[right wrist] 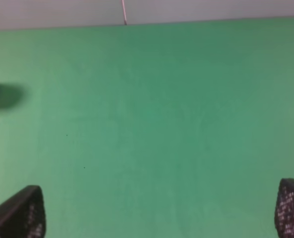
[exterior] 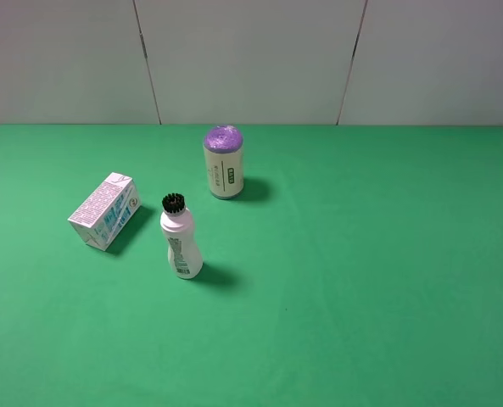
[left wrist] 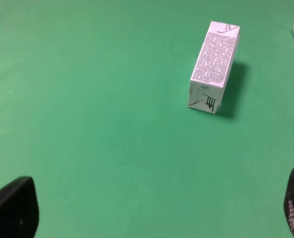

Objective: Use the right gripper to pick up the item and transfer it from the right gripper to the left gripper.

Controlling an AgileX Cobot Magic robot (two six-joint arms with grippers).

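The item, a small white milk carton (exterior: pixel 105 211) with blue print, lies on its side at the left of the green table. It also shows in the left wrist view (left wrist: pixel 214 66), with its printed side up. My left gripper (left wrist: pixel 156 210) is open and empty, well short of the carton; only its two black fingertips (left wrist: pixel 13 208) show. My right gripper (right wrist: pixel 159 210) is open and empty over bare green surface, with only its fingertips (right wrist: pixel 18 213) in view. Neither arm shows in the high view.
A white bottle with a black brush cap (exterior: pixel 180 238) stands just right of the carton. A cream cylinder with a purple top (exterior: pixel 223 161) stands behind it. The green table (exterior: pixel 361 254) ends at a grey wall at the back.
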